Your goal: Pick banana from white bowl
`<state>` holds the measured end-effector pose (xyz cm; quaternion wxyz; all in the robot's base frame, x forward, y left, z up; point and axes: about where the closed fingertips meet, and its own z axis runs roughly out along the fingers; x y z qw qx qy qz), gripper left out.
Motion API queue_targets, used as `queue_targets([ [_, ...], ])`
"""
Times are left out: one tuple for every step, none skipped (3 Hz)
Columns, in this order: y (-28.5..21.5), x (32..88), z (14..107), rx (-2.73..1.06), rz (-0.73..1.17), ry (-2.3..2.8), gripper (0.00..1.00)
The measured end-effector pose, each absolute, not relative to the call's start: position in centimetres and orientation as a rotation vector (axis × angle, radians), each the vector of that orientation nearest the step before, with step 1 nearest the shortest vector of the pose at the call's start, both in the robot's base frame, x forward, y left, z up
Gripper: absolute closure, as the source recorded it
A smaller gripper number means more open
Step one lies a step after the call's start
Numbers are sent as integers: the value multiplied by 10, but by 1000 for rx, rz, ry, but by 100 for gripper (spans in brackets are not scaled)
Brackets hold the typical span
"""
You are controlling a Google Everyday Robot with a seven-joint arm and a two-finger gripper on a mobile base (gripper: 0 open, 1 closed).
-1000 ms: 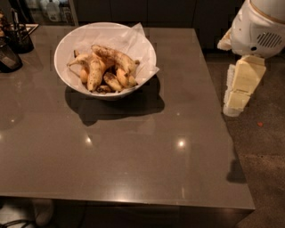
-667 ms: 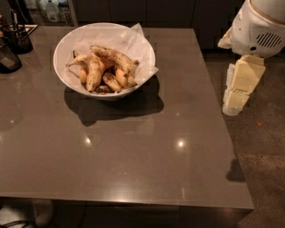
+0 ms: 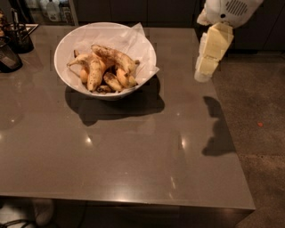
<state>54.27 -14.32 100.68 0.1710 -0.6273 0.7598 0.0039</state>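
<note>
Dark grey and glossy, the table (image 3: 133, 156) was spread across most of the view, with speckled floor (image 3: 262, 147) running along its right side. The cream-coloured gripper (image 3: 204, 71) was held in the air at the upper right, over the table's right edge, hung downwards from the white arm housing (image 3: 227, 9). It was fully open. It was kept well apart from the white bowl (image 3: 62, 53), which was set on the far left part of the table. The bowl was lined with crinkled white paper (image 3: 129, 38), one corner of which was pushed out over the right rim. Inside, the bananas (image 3: 95, 73) were heaped together: short, yellow, heavily marked with brown spots and dark bruises. One was laid across the top of the pile. Two dark containers (image 3: 9, 58) were placed at the table's far left edge.
</note>
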Motion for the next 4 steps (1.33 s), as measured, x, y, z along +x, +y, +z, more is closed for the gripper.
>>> queue_targets([
  [-106, 586, 1021, -1812, 12, 2081, 0],
  [-96, 594, 1037, -1777, -6, 2014, 0],
  [-80, 599, 1033, -1779, 12, 2010, 0],
  [-61, 604, 1025, -1794, 86, 2001, 0],
])
